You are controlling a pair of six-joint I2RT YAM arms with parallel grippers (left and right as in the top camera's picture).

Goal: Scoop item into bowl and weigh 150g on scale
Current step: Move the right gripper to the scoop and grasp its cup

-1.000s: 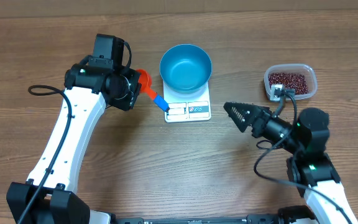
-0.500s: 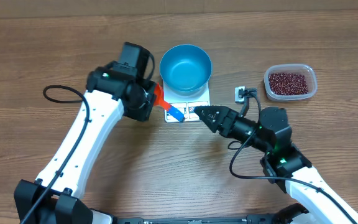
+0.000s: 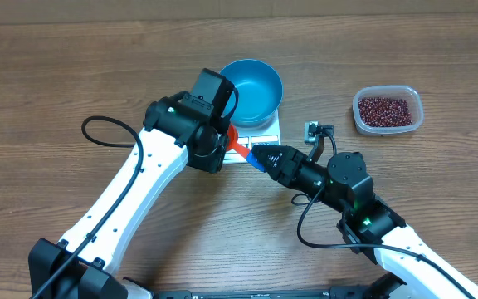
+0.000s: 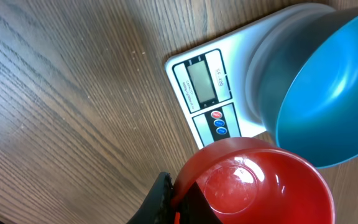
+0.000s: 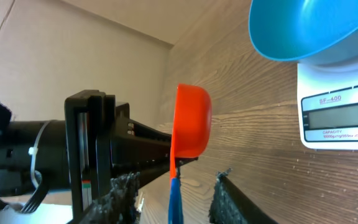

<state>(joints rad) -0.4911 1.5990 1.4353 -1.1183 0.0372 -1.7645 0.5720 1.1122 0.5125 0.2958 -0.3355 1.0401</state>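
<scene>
1. Right gripper (image 5: 174, 176) stood wide open a second ago on the right side of the counter, near the clear tub (image 3: 416, 119). Now it has come in front of the scale (image 4: 201, 84), and its jaws have narrowed on both sides of the blue handle (image 5: 175, 199). A gap shows on each side, so nothing is gripped yet.
2. Left gripper (image 3: 222, 143) has moved too, from the left of the scale toward the middle. It stays closed on the orange-red measuring scoop (image 5: 192, 121), which it holds in the air with the handle toward the right gripper.
3. I judge this to be a handover: the right arm takes the scoop because the tub is on its side.
4. The beans (image 3: 386, 109) lie untouched in the tub, toward the right edge of the counter and well apart from the scale.
5. The blue bowl (image 3: 265, 83) sits empty on the scale near the far edge, so scooping and weighing have not begun.
</scene>
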